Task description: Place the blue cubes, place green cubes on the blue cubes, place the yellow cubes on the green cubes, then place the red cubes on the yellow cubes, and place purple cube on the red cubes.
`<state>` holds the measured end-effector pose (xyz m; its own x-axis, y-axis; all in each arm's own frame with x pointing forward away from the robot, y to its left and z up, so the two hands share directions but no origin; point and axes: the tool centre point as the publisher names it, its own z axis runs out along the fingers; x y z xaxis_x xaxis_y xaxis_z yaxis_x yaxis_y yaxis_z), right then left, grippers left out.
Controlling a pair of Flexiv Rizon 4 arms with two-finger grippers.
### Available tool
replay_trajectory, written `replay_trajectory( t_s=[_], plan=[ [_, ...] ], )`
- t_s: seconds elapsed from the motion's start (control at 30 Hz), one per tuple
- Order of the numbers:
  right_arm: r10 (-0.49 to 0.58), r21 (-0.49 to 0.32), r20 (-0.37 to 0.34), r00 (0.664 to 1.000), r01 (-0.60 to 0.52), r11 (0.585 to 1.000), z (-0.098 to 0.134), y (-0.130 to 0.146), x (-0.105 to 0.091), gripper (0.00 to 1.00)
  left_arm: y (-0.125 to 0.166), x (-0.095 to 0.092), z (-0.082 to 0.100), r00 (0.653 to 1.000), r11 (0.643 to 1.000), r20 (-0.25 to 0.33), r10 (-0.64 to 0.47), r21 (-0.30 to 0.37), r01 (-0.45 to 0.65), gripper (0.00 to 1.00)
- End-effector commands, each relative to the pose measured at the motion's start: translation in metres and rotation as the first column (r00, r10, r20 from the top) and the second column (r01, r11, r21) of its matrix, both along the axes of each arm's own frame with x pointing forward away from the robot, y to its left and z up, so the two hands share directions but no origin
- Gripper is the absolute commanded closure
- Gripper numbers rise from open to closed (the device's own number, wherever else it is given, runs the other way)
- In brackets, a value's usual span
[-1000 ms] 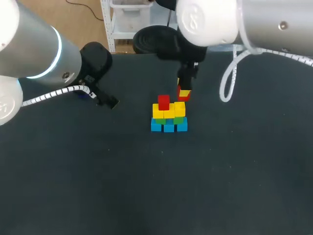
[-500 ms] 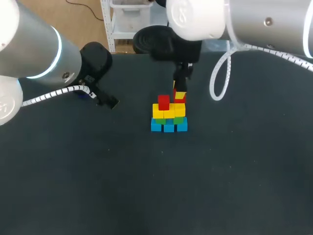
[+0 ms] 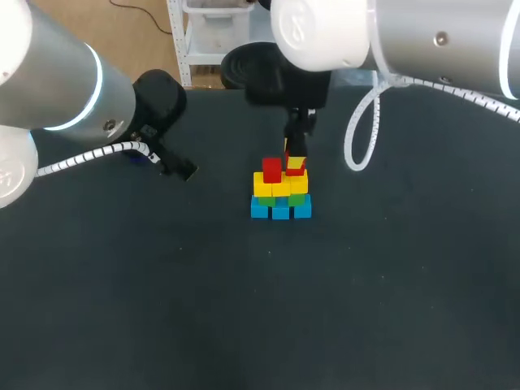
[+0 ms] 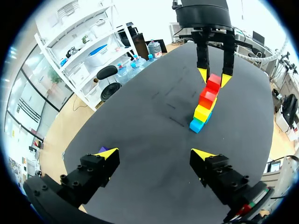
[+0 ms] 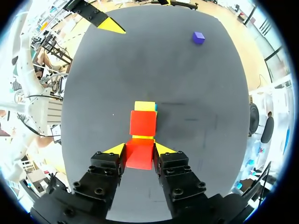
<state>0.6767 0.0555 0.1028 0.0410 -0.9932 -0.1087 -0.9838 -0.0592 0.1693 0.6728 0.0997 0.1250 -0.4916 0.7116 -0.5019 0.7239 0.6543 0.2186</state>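
A stack stands mid-table: blue cubes [image 3: 280, 211] at the bottom, green cubes [image 3: 296, 197] on them, yellow cubes [image 3: 264, 188] above. One red cube [image 3: 271, 170] sits across the left and middle yellow cubes. My right gripper [image 3: 295, 162] is shut on a second red cube [image 5: 140, 154], held just over the right yellow cube [image 3: 299, 184]; I cannot tell if they touch. The purple cube [image 5: 198, 37] lies on the table far to the left, by my left gripper [image 4: 155, 156]. That gripper is open and holds nothing.
The dark table [image 3: 244, 309] stretches bare in front of the stack and to its right. My left arm [image 3: 65, 89] hangs over the far left corner. A white cable [image 3: 357, 138] loops down from my right arm behind the stack.
My right gripper has moved left and down with the red cube, from beside the stack to just over its right yellow cube. The left arm has kept still.
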Motion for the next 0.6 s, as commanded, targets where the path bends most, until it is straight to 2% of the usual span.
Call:
replay_trajectory(
  t_s=[0.03,0.6],
  plan=[
    [-0.003,0.001,-0.003,1.0,0.003,1.0,-0.0017,-0.0007,-0.0029,1.0,0.0007,0.0004,-0.0003,1.0,1.0,0.0,-0.002,-0.002,0.002,0.0],
    [0.008,0.0,-0.016,1.0,-0.008,1.0,-0.0048,0.0041,-0.0058,1.0,0.0007,0.0004,-0.0003,1.0,1.0,0.0,-0.002,-0.002,0.002,0.0]
  ],
)
